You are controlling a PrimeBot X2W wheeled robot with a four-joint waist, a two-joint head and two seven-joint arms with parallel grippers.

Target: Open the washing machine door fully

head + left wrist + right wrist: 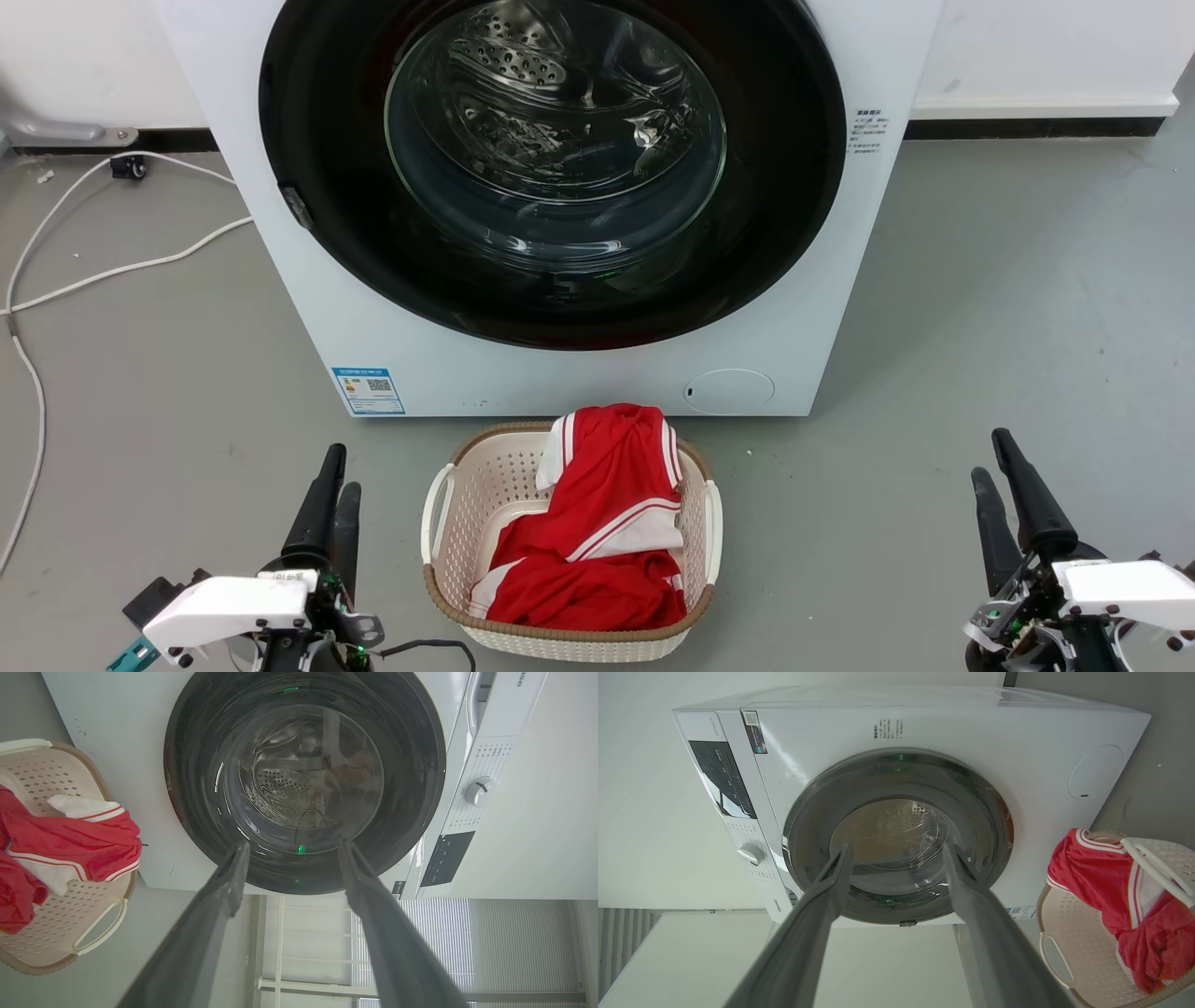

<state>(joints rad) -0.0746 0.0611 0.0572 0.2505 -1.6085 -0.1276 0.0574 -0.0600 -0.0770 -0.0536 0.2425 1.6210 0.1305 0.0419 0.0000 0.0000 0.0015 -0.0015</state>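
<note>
The door [553, 159] is seen shut, lying flat against the front of the machine [345, 317], which stands on the grey floor [980, 308] before a white wall [84, 56]; through the glass of the door the steel drum [523, 56] can be made out. Both grippers are held low and well apart from the machine — the left gripper [341, 471] at the lower left of the head view, the right gripper [990, 457] at the lower right — and nothing is touched by either. In the left wrist view the two dark fingers [233, 872] are spread with a clear gap between them, and the door is framed in that gap. The same is shown for the right gripper in its own wrist view, so both claws are wide and nothing is held. Between the grippers, just in front of the machine, a basket [439, 523] is placed with a red garment [597, 551] (white stripes are seen on it) hanging partly over its far rim. A white cable [121, 271] is laid on the floor to the left of the machine.
</note>
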